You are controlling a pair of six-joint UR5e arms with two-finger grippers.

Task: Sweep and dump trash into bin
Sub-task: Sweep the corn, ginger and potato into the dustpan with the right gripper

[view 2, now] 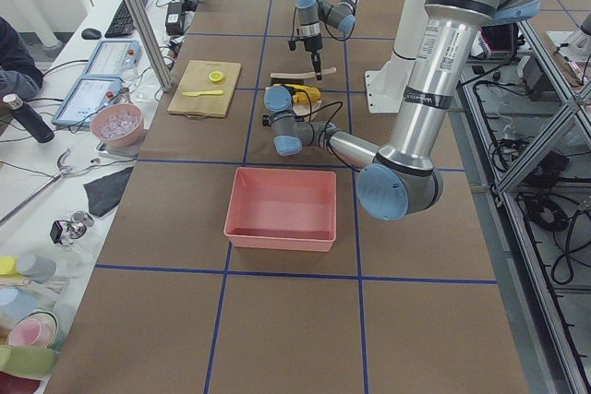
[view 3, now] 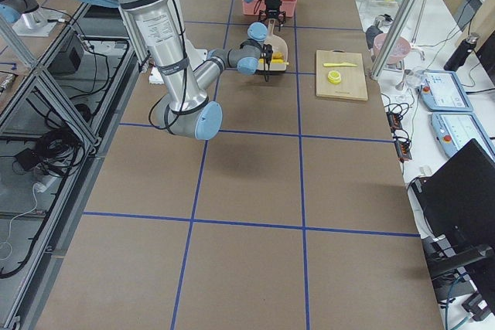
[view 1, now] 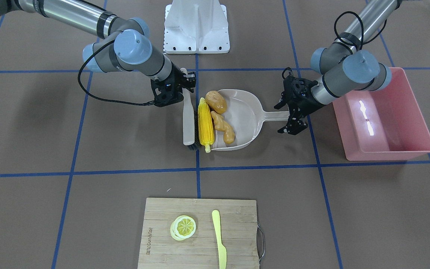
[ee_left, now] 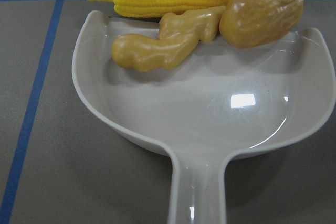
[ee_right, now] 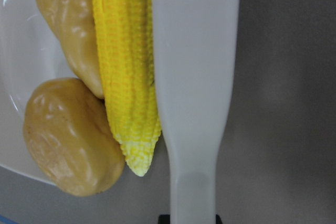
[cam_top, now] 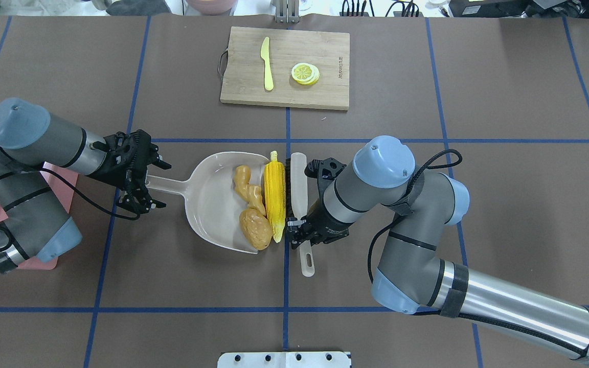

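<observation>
The right tool (cam_top: 299,227) is closed on the handle of a pale brush (view 1: 188,123), which lies lengthwise near the middle of the front-facing frame, its bristle side pressed against the corn cob (view 1: 205,125). The corn lies along the open lip of the beige dustpan (view 1: 246,116). Just inside the lip are the ginger root (view 1: 223,127), touching the corn, and the potato (view 1: 216,101) at the lip's upper end. The left tool (cam_top: 164,185) has its fingers spread wide on either side of the dustpan's handle end, not clamped on it. The pink bin (view 1: 386,155) stands on the counter (view 1: 88,209) at the right of the frame, apart from the dustpan.
</observation>
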